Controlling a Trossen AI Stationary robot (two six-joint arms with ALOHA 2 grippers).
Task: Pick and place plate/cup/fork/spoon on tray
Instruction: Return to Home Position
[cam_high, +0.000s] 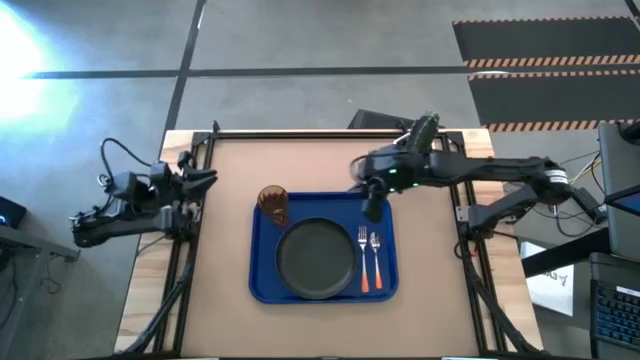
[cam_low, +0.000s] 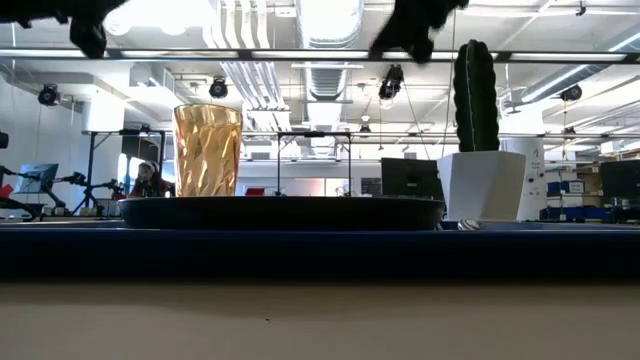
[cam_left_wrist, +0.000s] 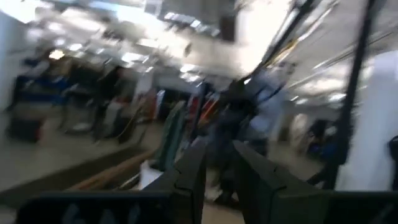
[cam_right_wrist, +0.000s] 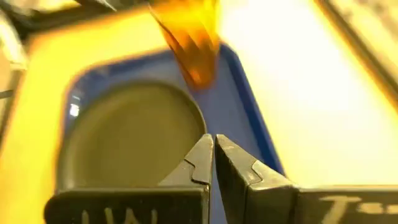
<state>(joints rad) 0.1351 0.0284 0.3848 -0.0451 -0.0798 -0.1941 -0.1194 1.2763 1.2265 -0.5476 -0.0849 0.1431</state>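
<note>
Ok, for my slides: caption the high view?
Plate, cup, fork and spoon on the blue tray; right gripper shut above its edge, left gripper at table's left edge.

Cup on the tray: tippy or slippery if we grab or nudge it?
Probably tippy under a high push: the cup stands upright, taller than wide, narrowing slightly toward its base. Likely light, since it looks like translucent plastic. Its twisted ribs may help grip, though the glossy wall could slip.

On the surface (cam_high: 230, 330) there is one tray (cam_high: 262, 285), one plate (cam_high: 316, 258), one cup (cam_high: 273, 203), one fork (cam_high: 363, 258) and one spoon (cam_high: 375, 260). There is also one cactus (cam_low: 475, 95) in one pot (cam_low: 482, 185).
</note>
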